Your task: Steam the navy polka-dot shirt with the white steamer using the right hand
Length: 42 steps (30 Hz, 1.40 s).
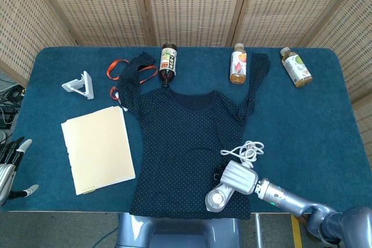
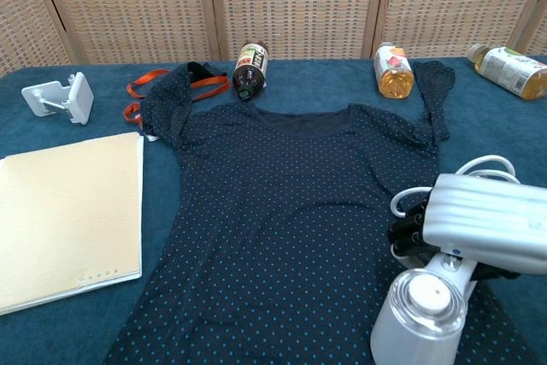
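The navy polka-dot shirt (image 1: 186, 143) lies flat on the blue table, neck to the back, hem at the front edge; the chest view shows the shirt (image 2: 273, 203) too. My right hand (image 1: 239, 177) grips the white steamer (image 1: 218, 198) by its handle, head down over the shirt's lower right hem. In the chest view the right hand (image 2: 487, 224) and steamer (image 2: 420, 320) fill the lower right. A looped white cord (image 1: 244, 151) trails behind on the shirt. My left hand (image 1: 9, 160) hangs off the table's left front corner, fingers apart, holding nothing.
Three bottles lie along the back: a dark one (image 1: 168, 61), an orange one (image 1: 238, 64) and a green-tea one (image 1: 296, 67). A cream folder (image 1: 97, 148) lies left of the shirt, with a white stand (image 1: 79, 84) and an orange lanyard (image 1: 119, 69) behind it.
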{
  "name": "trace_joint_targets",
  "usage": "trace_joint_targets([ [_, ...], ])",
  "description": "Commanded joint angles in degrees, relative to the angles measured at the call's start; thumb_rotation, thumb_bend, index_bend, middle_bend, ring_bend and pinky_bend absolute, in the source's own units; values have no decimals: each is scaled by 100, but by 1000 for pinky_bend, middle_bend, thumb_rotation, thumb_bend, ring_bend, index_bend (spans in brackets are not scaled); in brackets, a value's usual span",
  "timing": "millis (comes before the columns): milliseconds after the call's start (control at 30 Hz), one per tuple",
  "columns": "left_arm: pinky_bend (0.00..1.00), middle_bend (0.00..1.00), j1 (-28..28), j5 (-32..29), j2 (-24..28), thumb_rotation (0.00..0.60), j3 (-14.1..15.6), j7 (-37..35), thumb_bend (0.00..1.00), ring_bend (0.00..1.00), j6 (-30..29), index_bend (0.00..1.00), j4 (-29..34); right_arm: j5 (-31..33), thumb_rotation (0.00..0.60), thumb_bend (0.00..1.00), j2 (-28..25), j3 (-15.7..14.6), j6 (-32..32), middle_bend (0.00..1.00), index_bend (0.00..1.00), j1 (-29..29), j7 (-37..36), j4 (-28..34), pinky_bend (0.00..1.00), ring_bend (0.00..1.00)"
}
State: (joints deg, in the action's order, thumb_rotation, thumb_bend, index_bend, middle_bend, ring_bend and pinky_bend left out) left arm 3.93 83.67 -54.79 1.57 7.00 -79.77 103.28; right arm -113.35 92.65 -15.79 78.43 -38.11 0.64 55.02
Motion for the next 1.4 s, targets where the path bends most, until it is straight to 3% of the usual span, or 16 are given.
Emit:
trace_joint_targets([
  [33,0,0,2,-1,0,600,0,0,0,0,3,0,-1,-115,600,1000,-128,-79,-29,567,701,-9,204,289,895,640],
  [267,0,0,-6,18,2,600,4,5,0,0,-19,0,7,10,600,1000,-232,37,-185,567,701,20,333,347,894,640],
  [700,0,0,2,28,2,600,5,57,0,0,-16,0,63,653,600,1000,-33,559,-508,567,701,25,-101,-568,895,640],
  [1400,0,0,34,-93,-27,600,-19,14,0,0,74,0,-15,1287,600,1000,942,1485,-1529,567,701,-766,279,-436,894,640],
])
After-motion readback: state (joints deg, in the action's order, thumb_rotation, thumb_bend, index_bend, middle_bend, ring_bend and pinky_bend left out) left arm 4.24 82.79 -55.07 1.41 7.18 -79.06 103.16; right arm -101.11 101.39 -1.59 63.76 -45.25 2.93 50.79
